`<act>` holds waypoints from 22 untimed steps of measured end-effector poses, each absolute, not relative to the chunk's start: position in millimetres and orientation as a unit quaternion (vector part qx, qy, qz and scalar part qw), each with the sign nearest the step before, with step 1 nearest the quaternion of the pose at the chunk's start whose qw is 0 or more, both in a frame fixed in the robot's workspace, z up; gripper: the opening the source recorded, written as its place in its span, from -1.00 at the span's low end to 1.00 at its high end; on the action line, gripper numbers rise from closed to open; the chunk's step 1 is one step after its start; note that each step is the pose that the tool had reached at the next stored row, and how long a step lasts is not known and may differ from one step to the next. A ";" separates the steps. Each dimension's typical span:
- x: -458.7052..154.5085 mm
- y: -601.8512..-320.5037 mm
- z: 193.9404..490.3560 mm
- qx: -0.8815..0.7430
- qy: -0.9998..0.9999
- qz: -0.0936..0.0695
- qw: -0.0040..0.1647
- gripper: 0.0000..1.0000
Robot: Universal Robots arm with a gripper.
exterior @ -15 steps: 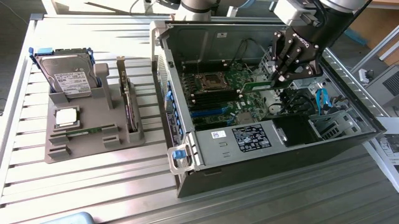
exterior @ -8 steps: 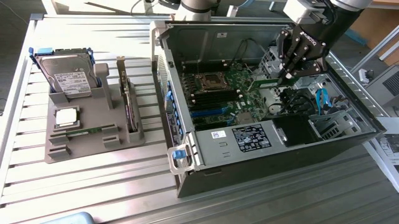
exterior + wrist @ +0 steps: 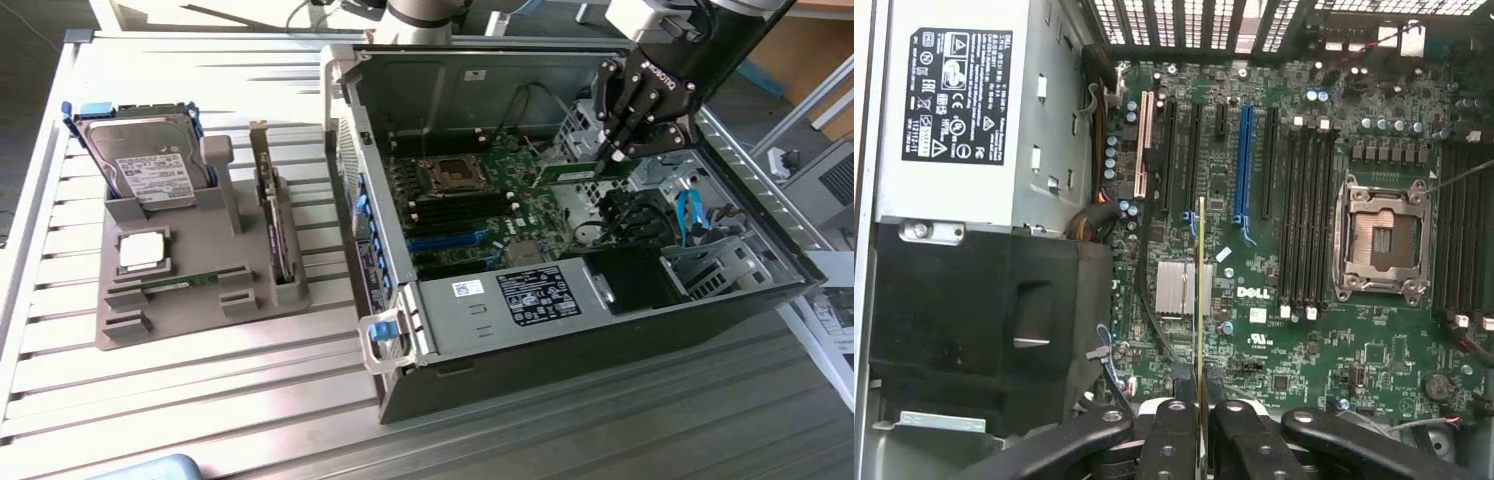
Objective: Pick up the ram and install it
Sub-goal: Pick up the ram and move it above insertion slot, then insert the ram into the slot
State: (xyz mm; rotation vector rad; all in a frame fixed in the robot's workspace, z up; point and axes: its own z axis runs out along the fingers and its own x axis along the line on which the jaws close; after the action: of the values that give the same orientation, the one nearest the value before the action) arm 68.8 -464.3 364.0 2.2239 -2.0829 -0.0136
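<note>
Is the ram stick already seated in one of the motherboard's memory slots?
No, the ram is clamped edge-on in the gripper, held over the motherboard and apart from the empty memory slots.

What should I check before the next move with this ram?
1. Grip: ok, the gripper is shut on the ram.
2. Height: ok, the ram hangs above the motherboard, touching nothing.
3. Orientation: ok, the ram runs parallel to the memory slots.
4. Memory slots empty: ok.
5. Ram over a memory slot: not ok, its edge lines up beside the blue expansion slot.
6. Slot latches open: cannot tell.
</note>
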 end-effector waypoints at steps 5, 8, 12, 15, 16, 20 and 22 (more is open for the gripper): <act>70.4 -461.4 363.9 0.729 -0.683 -0.001 0.051 -0.73; 70.4 -461.3 364.0 0.729 -0.683 -0.001 0.051 -0.73; 70.4 -461.3 363.9 0.729 -0.683 -0.001 0.051 -0.73; 70.4 -461.3 363.9 0.729 -0.683 -0.001 0.051 -0.73; 70.4 -461.3 363.9 0.729 -0.683 -0.001 0.051 -0.73; 68.4 -458.9 359.7 0.729 -0.683 -0.001 0.051 -0.73; 62.3 -457.1 356.4 0.729 -0.683 -0.001 0.051 -0.73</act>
State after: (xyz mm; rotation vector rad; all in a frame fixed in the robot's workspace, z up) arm 62.3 -457.1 356.4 2.2186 -2.0786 -0.0039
